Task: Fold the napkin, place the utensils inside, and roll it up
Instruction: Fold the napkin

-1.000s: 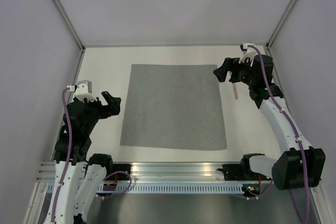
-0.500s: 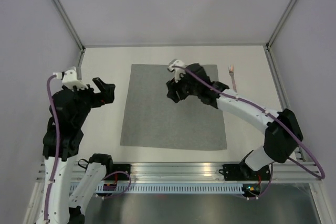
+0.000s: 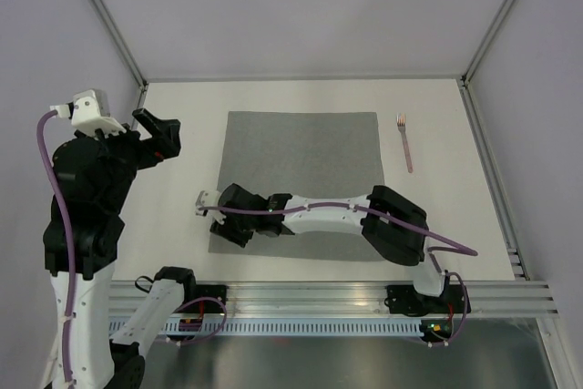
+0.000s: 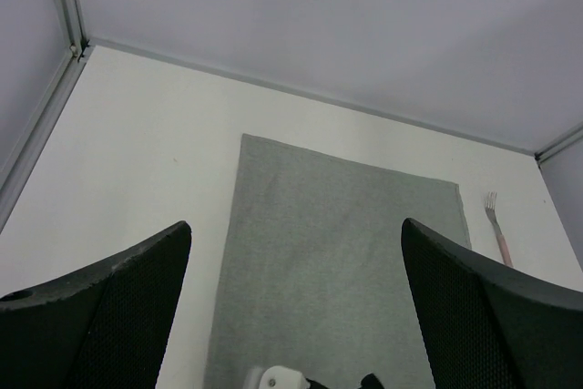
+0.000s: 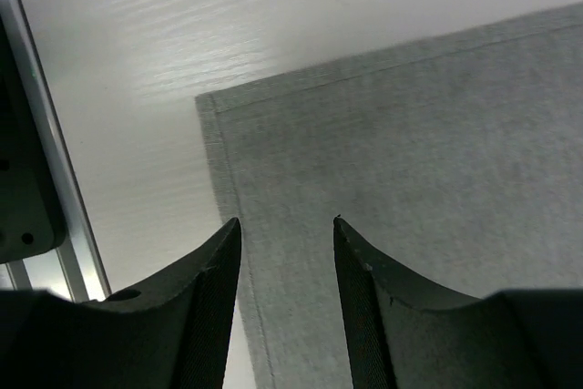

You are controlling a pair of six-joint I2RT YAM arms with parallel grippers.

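Note:
The grey napkin lies flat and unfolded in the middle of the table. My right gripper is open and empty, low over the napkin's near left corner, with its arm stretched along the near edge. In the right wrist view its fingers straddle the napkin's left hem just below the corner. One pink-handled fork lies on the table right of the napkin; no other utensil shows. My left gripper is open, empty and raised left of the napkin. The left wrist view shows the napkin and fork.
White table with walls at the back and both sides. A metal rail runs along the near edge and shows in the right wrist view. The right arm lies across the napkin's near part.
My right arm swung from the far right by the fork, across the napkin, to its near left corner. My left arm rose.

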